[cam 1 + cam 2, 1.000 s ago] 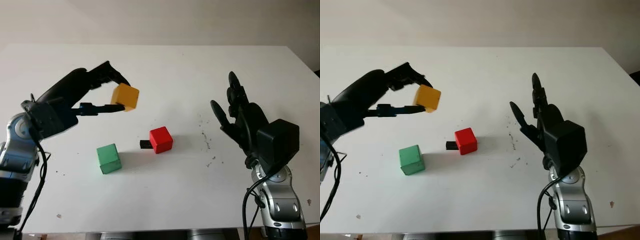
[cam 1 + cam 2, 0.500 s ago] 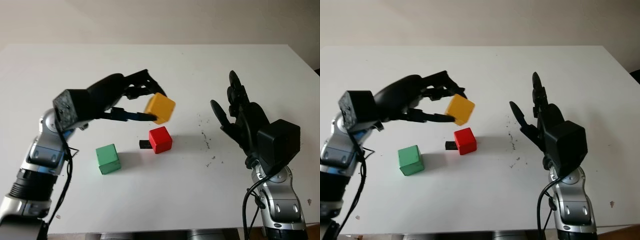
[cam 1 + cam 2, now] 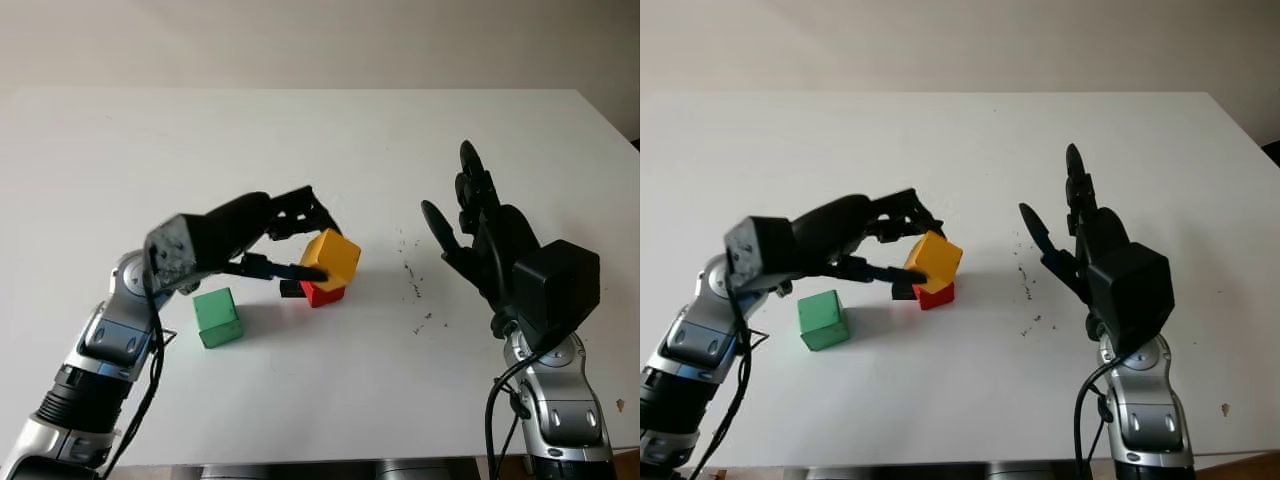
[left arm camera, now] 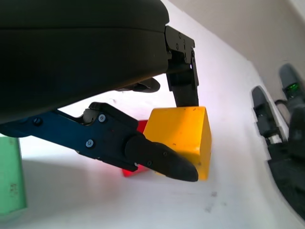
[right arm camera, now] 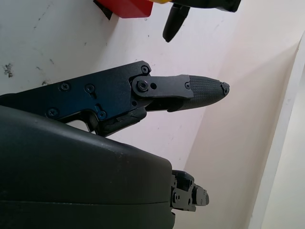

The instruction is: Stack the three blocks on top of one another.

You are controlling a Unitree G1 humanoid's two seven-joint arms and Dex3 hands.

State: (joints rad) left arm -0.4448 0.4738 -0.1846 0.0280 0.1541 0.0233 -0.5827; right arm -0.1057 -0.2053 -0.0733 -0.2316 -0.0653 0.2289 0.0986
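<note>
since a second ago the left hand [image 3: 290, 240] has carried the yellow block [image 3: 332, 258] across and down, fingers clamped on it, tilted just over the red block [image 3: 322, 293], so the first stacking looks close. the green block [image 3: 217, 317] waits on the table [image 3: 300, 130], the right hand [image 3: 480, 235] is open to the right, and no writing is readable.

White table [image 3: 300, 400] w/ green block [image 3: 217, 317], red block [image 3: 322, 293], maybe small black piece [image 3: 290, 289].

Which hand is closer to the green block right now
Left. The left hand, gripping the yellow block over the red block, is just beside the green block; the open right hand is far across the table.
</note>
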